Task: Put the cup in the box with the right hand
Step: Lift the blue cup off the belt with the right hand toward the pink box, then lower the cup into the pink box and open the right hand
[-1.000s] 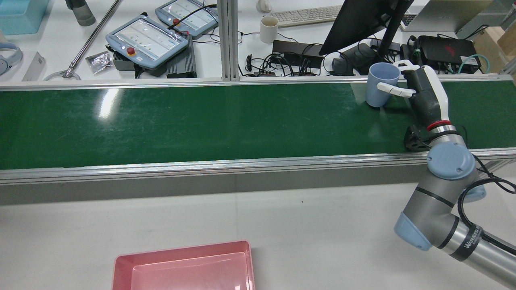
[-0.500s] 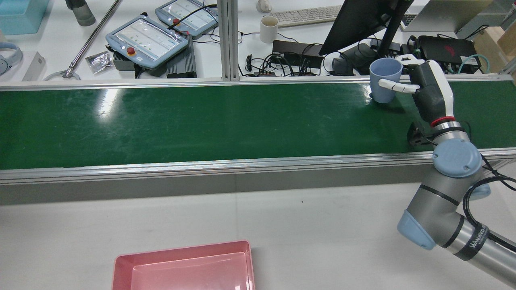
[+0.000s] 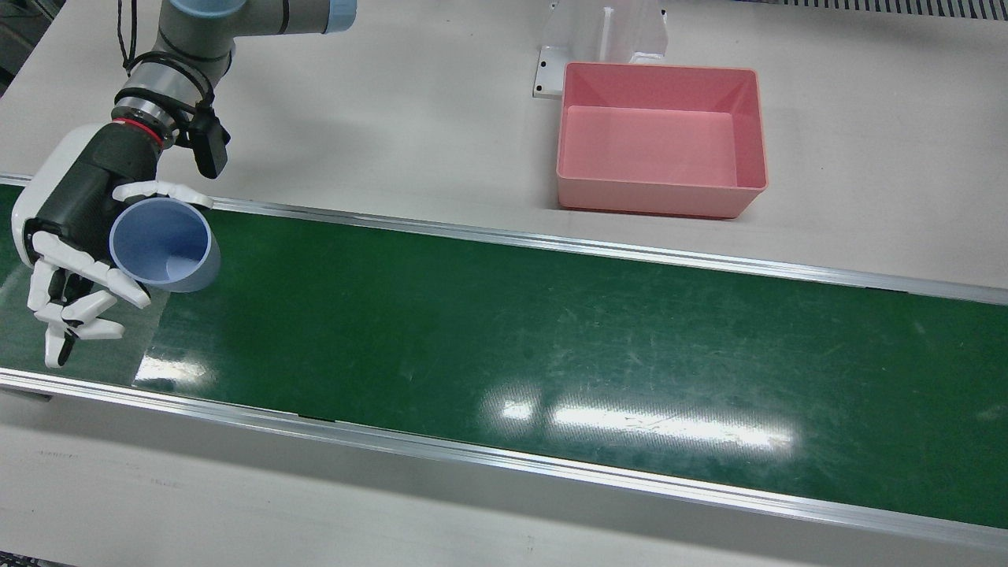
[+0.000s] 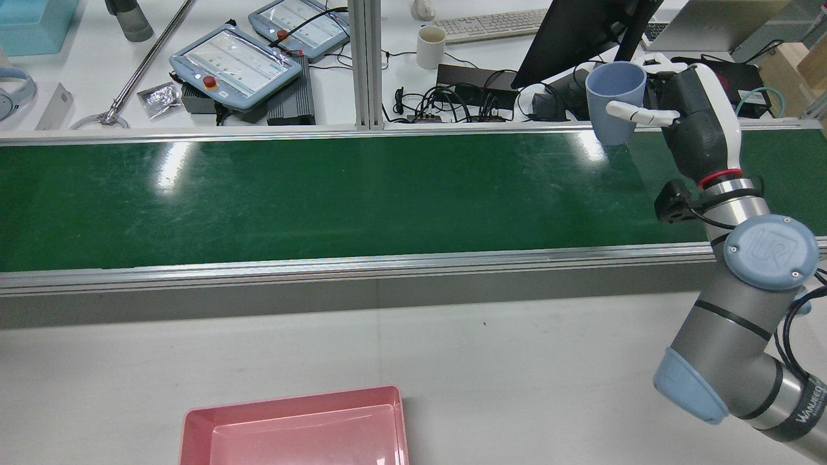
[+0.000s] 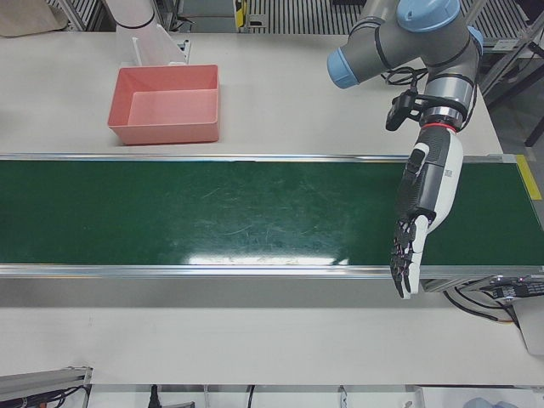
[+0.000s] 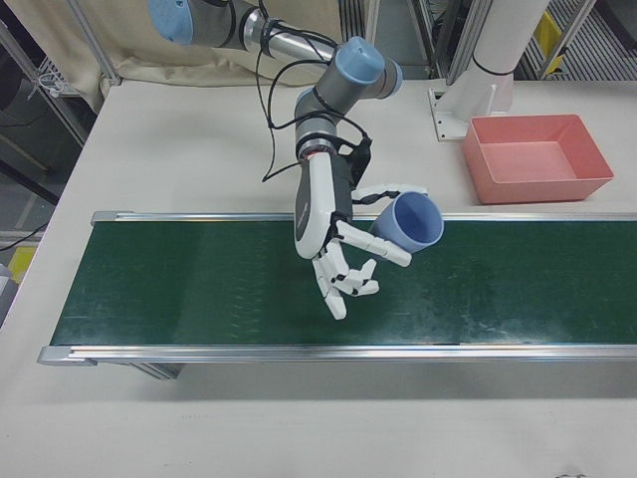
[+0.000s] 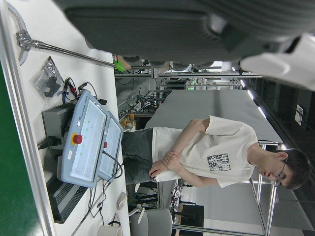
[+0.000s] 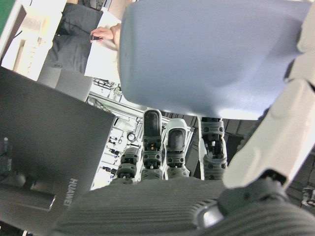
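Right hand (image 3: 75, 236) has the blue cup (image 3: 164, 245) pinched between one white finger running across the side nearest the arm and another wrapped round the opposite side. The rest of its fingers (image 3: 59, 315) hang loose and spread past the cup, touching nothing. So it's a partial wrap, not a full fist, but the cup is clearly held and sits up off the green belt (image 3: 551, 339); in the rear view it hangs in front of the cluttered desk behind the conveyor. The cup is smooth matte plastic, a plain tapered tumbler with no handle, mouth upward and tilted a bit in my right-front view (image 6: 408, 221).

The hand camera mostly shows the cup's pale blue wall (image 8: 211, 54) filling the top, with dark ribbed finger segments tucked under it.

My left hand (image 5: 421, 217) is parked over the other end of the belt, fingers (image 5: 404, 259) straight, slightly apart, pointing down toward the near rail, holding nothing.

The pink box (image 3: 660, 140) is a shallow rectangular tray with sloped glossy walls, sitting empty on the white bench (image 3: 394, 118) on the robot's side of the belt, well apart from the cup. The belt is scuffed, shiny green rubber with aluminium rails (image 3: 551, 244) either side.
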